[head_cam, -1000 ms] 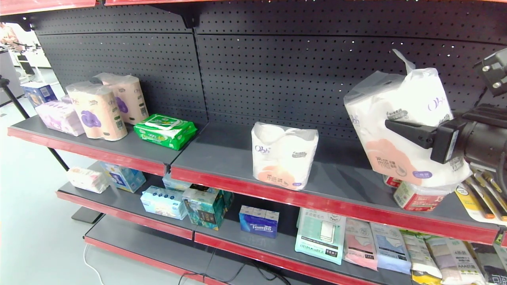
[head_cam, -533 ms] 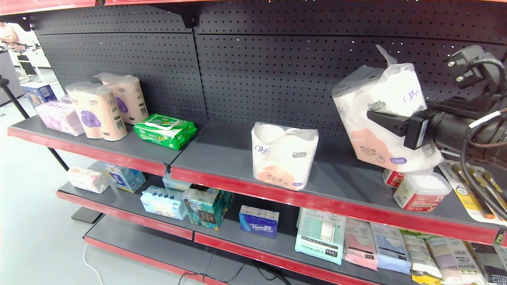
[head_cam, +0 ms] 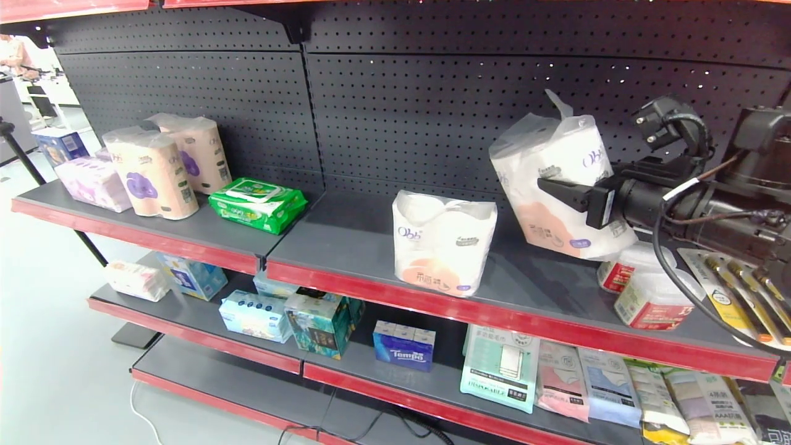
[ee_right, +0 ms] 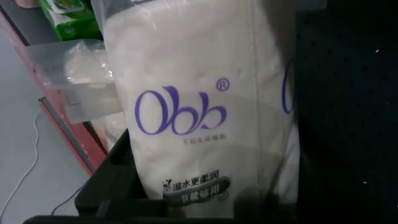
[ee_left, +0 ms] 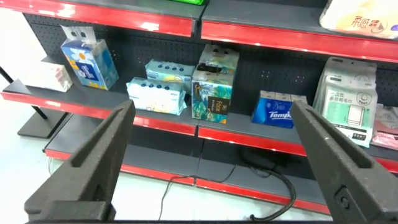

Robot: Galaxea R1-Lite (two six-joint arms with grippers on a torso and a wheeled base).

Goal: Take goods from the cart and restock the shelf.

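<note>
Right end effector (head_cam: pixel 547 185) grips tissue pack (head_cam: pixel 544 154) over grey shelf (head_cam: pixel 346 241); black pegboard (head_cam: pixel 432 111) behind.

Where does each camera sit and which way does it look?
Head view: on the head, facing forward and down at the shelf; right gripper shows, holding the white roll pack.
Left wrist view: on the left wrist, facing lower shelves; open left gripper frames it.
Right wrist view: on the right wrist, close against the white roll pack.
Shared: head and left wrist views both show the blue tissue pack.
</note>
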